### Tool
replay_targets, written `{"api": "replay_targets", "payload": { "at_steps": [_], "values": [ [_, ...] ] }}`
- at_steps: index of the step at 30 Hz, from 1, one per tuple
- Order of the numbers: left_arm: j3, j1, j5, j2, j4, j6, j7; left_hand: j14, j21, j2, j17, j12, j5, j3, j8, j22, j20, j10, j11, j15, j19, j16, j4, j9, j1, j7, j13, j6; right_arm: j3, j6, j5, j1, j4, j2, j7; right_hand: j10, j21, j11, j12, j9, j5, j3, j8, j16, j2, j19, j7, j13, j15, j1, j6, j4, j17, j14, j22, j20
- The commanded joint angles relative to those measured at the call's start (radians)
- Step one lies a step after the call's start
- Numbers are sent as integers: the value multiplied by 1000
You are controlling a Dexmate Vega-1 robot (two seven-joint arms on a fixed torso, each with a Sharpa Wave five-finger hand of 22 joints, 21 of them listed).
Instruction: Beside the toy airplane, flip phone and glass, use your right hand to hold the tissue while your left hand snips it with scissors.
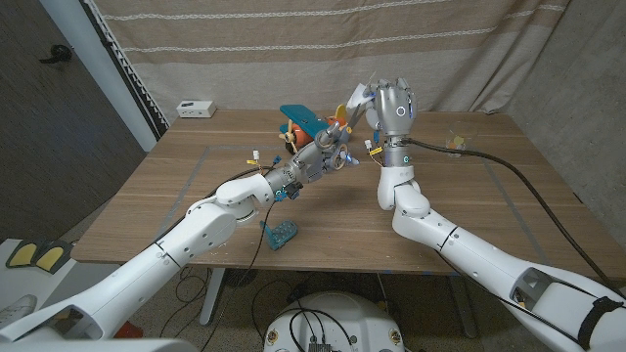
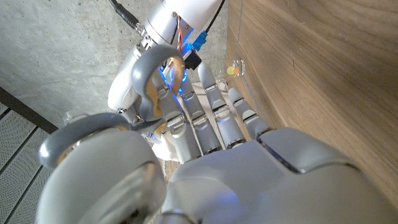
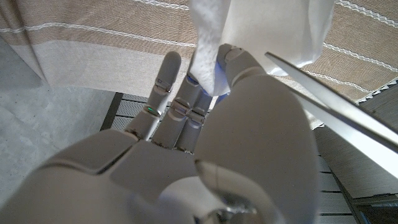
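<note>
My right hand (image 1: pixel 393 106) is raised above the table's middle back and holds a white tissue (image 1: pixel 356 96) up in its fingers. In the right wrist view the tissue (image 3: pixel 249 28) hangs past my fingertips (image 3: pixel 231 59), and a steel scissors blade (image 3: pixel 329 109) crosses close beside it. My left hand (image 1: pixel 321 156) grips the grey, orange-lined scissors (image 1: pixel 338 135), pointed up at the tissue. Their handle loops (image 2: pixel 155 81) show by my left hand (image 2: pixel 224 162). A teal toy airplane (image 1: pixel 298 117) lies behind the left hand. The blue flip phone (image 1: pixel 281 235) sits near the front edge. The glass (image 1: pixel 456 143) stands at the right.
A small white box (image 1: pixel 196 108) sits at the table's (image 1: pixel 196 186) back left corner. A black cable (image 1: pixel 528 186) runs across the right side of the table from my right arm. A striped curtain (image 1: pixel 293 49) hangs behind.
</note>
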Motion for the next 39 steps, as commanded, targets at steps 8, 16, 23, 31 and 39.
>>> {"api": "replay_targets", "payload": {
  "at_steps": [8, 16, 23, 31, 39],
  "values": [
    [-1, -5, 4, -6, 12, -12, -5, -2, -1, -1, 7, 6, 3, -3, -1, 2, 1, 55, -55, -124, 7, 0, 5, 3, 10, 0, 112, -2, -4, 11, -8, 0, 10, -3, -8, 103, 17, -4, 39, 11, 17, 22, 8, -7, -11, -11, -5, 155, -27, 3, -6, 0, 12, 2, 4, -138],
    [2, -10, 13, -11, 20, -22, -10, -1, -2, 0, 7, 7, 3, -3, -1, 2, 1, 56, -55, -124, 8, 0, 7, 4, 10, -2, 113, -1, -2, 23, -6, -4, 9, -10, -12, 102, 23, -7, 36, 17, 24, 33, 11, -15, -13, -16, -4, 156, -28, -3, -8, 0, 12, 1, 4, -137],
    [6, -16, 22, -11, 23, -24, -15, -4, -3, 0, 7, 3, 3, -3, -4, 2, 2, 51, -55, -124, 6, -1, 8, 2, 9, -2, 111, -5, 5, 19, -5, -10, 7, -13, -18, 106, 28, -7, 38, 22, 28, 42, 13, -21, -17, -17, -6, 161, -28, -5, -10, -1, 13, 2, 5, -139],
    [12, -21, 60, -8, 22, -43, -11, -8, -4, 0, 8, 2, 3, -3, -5, 3, 2, 48, -55, -124, 5, -2, 10, 2, 9, -5, 112, -6, 13, 1, -14, -30, -31, -24, -12, 107, 33, -8, 37, 27, 33, 52, 15, -25, -22, -20, -5, 163, -28, -9, -11, -1, 15, 5, 4, -137],
    [10, -18, 56, -13, 26, -45, -7, -10, -5, -1, 8, 1, 3, -3, -6, 3, 2, 46, -55, -124, 5, -3, 12, 3, 7, -4, 112, -7, 18, -1, -17, -41, -45, -27, -9, 108, 39, -11, 33, 32, 36, 62, 18, -27, -26, -22, -7, 163, -28, -13, -12, -1, 20, 9, 3, -138]
  ]
}}
